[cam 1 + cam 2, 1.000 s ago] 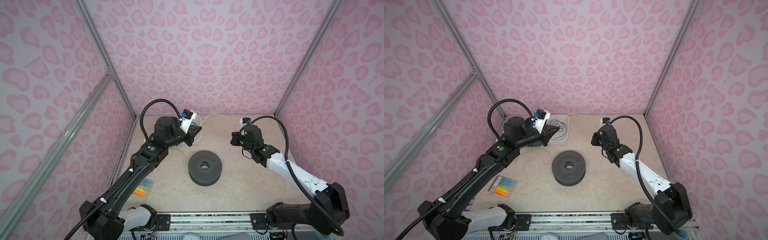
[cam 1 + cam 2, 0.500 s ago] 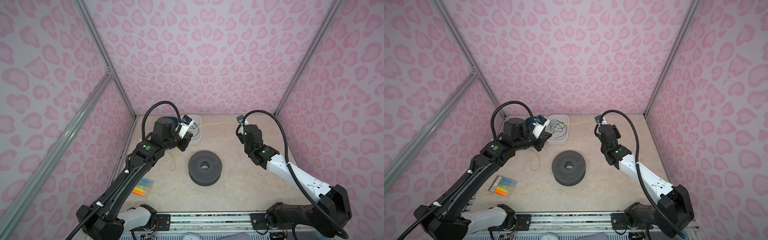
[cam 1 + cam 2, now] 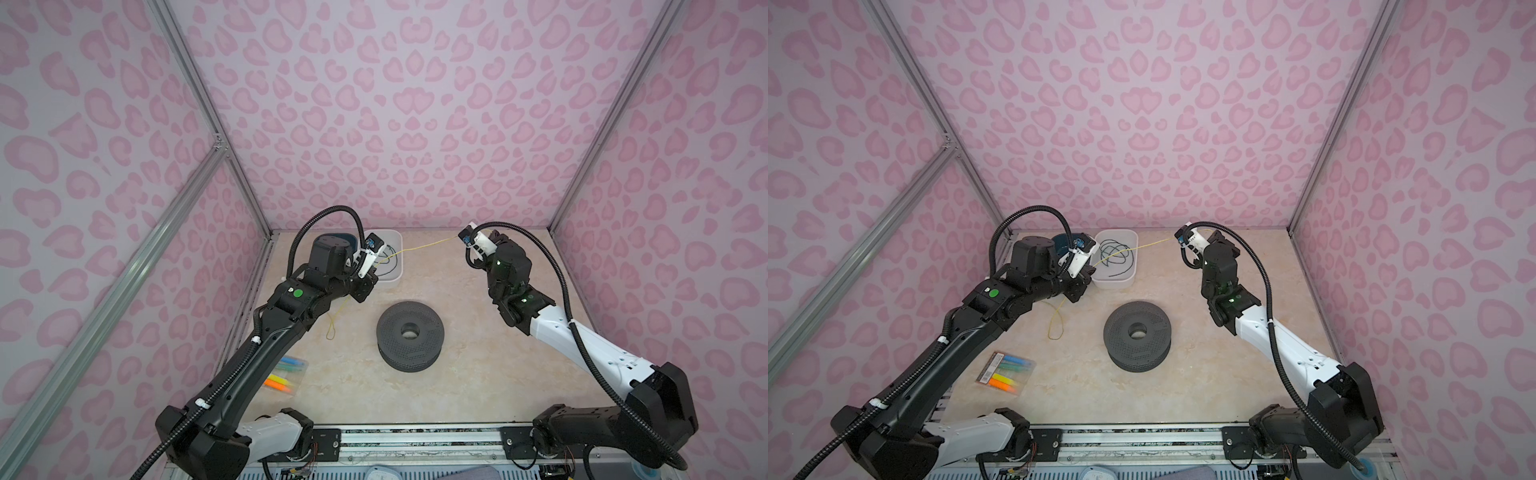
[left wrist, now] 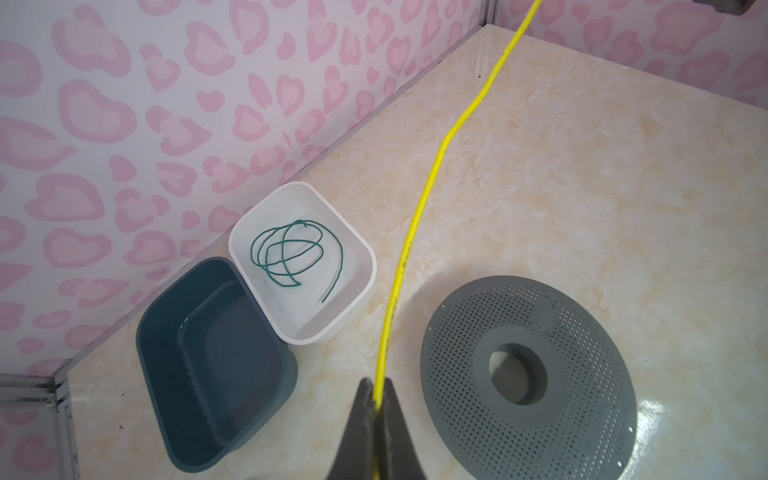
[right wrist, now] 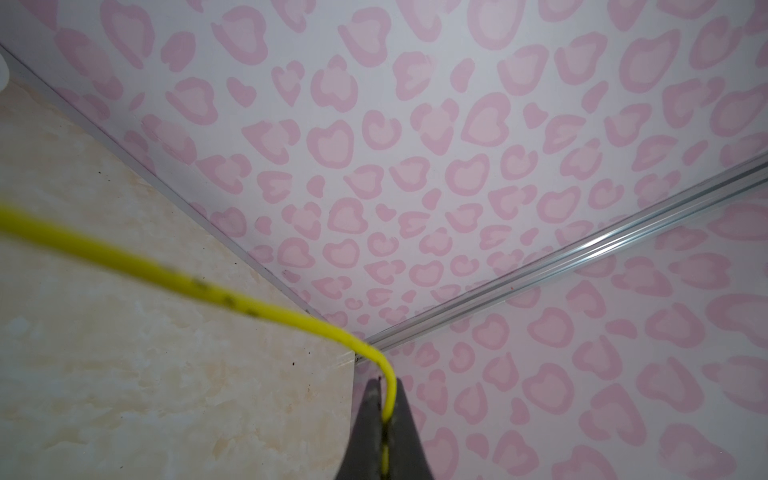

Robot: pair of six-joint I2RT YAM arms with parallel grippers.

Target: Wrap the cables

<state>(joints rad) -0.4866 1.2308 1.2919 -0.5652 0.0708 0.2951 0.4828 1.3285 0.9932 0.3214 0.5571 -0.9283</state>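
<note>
Two closed grippers share one wire. Nearest us lies the highlighter pack (image 3: 1007,372). Beyond it the grey perforated spool (image 3: 410,332) lies flat on the tabletop (image 3: 478,353), with nothing wound on it. Left of the spool, the free tail of the yellow cable (image 3: 428,245) hangs in a small loop; whether it touches the tabletop we cannot tell. Farther back, the left gripper (image 4: 377,386) is clamped on that cable. The cable then runs through the air past the white tray (image 4: 365,257), where the dark green cable (image 4: 286,253) lies in loose loops. The dark blue tray (image 4: 145,345) sits just beside it. Farthest back, near the rear wall, the right gripper (image 5: 385,392) pinches the same cable.

We judge the step to be drawing the cable straight before winding. To do it well, we would keep both pinches firm, pull only until the span is straight, and keep it clear of the tray rim.

A second ago the span bowed upward; now it runs straight. The left gripper has drawn back leftward, taking the tail from just beside the spool to clear of it.
</note>
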